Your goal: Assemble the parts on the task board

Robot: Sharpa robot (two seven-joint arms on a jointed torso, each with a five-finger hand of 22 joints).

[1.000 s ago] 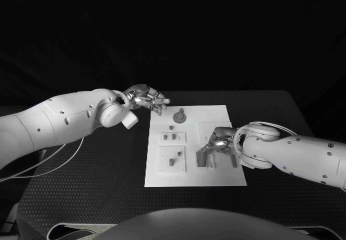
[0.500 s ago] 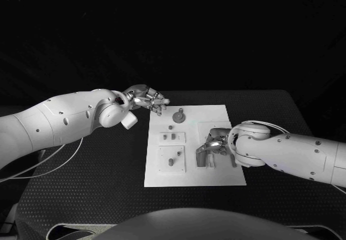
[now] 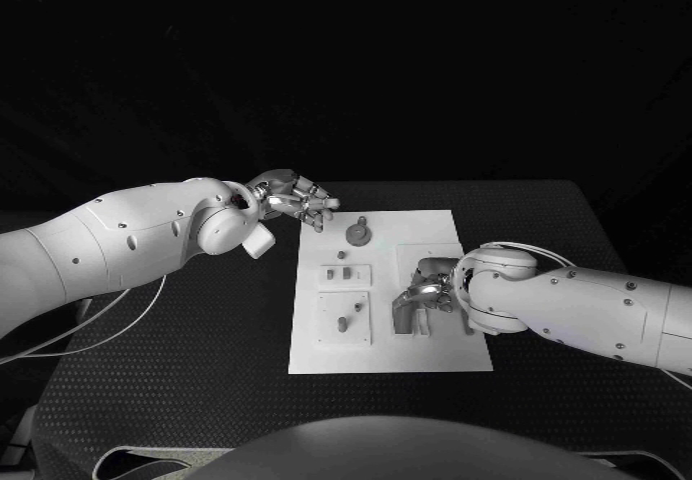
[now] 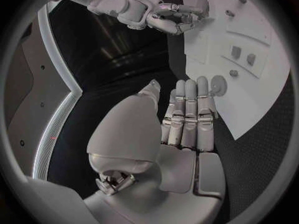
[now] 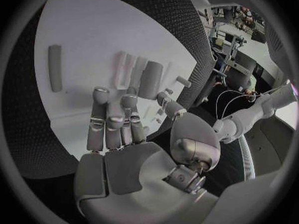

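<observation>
Head view: flat white task board [image 3: 447, 225], silver right hand [image 3: 427, 296] over it.

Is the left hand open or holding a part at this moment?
Open: the left hand has straight, empty fingers, hovering at the task board far corner.

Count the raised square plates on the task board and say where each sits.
3, two on the task board's left half: a small plate mid-board and a larger plate nearer the robot; and one on the right half, partly under the right hand. The right hand may hide more.
</observation>
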